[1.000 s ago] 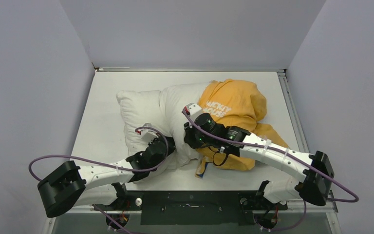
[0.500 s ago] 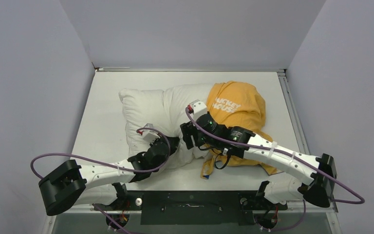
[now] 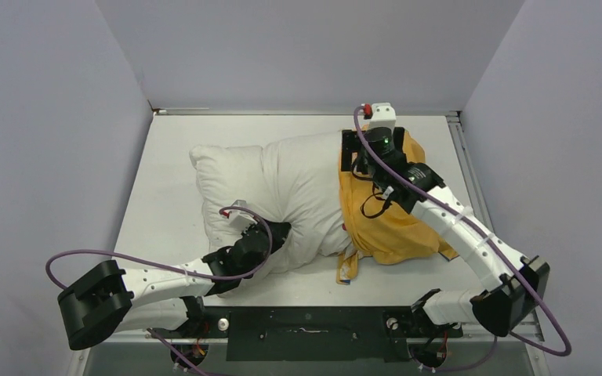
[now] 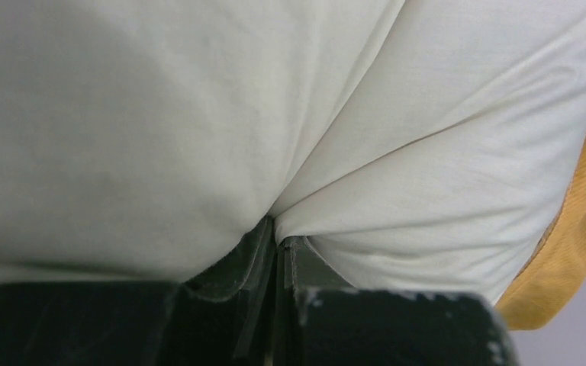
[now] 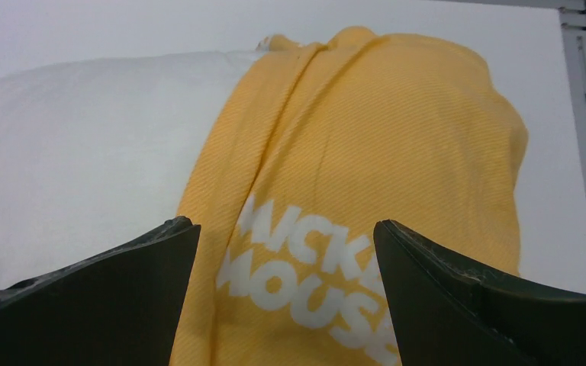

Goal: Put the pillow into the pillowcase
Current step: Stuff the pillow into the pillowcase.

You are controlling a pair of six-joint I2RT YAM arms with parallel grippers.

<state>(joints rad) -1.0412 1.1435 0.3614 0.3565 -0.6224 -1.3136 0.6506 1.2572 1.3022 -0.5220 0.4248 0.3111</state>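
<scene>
White tabletop (image 3: pixel 168 149) fills the floor of the booth, with grey walls on three sides. Across the middle of it lies the pillow (image 3: pixel 282 184), plump and off-white. Its left end is bare and points toward the left wall, and its right end is tucked inside the pillowcase (image 3: pixel 398 227). The case is bunched over roughly the right third of the pillow, orange-yellow face up. Loose folds spill toward the near right of the table, and a sliver of blue shows at the near hem.

The right arm (image 3: pixel 470 243) reaches from its base at the near edge up to the far end of the case. The left arm (image 3: pixel 165 282) lies low along the near side and meets the pillow's near edge.

The right gripper (image 5: pixel 284 226) hangs above the orange cloth. Its jaws are spread wide with nothing between them, and they touch nothing that I can see. The left gripper (image 4: pixel 278 242) has its jaws pressed together on a fold of the pillow's fabric, which puckers into creases at the pinch.

White lettering (image 5: pixel 305 267) on the case sits right under the open jaws, the word "MOUSE" readable. A purple cable (image 3: pixel 125 257) loops along the left arm.
</scene>
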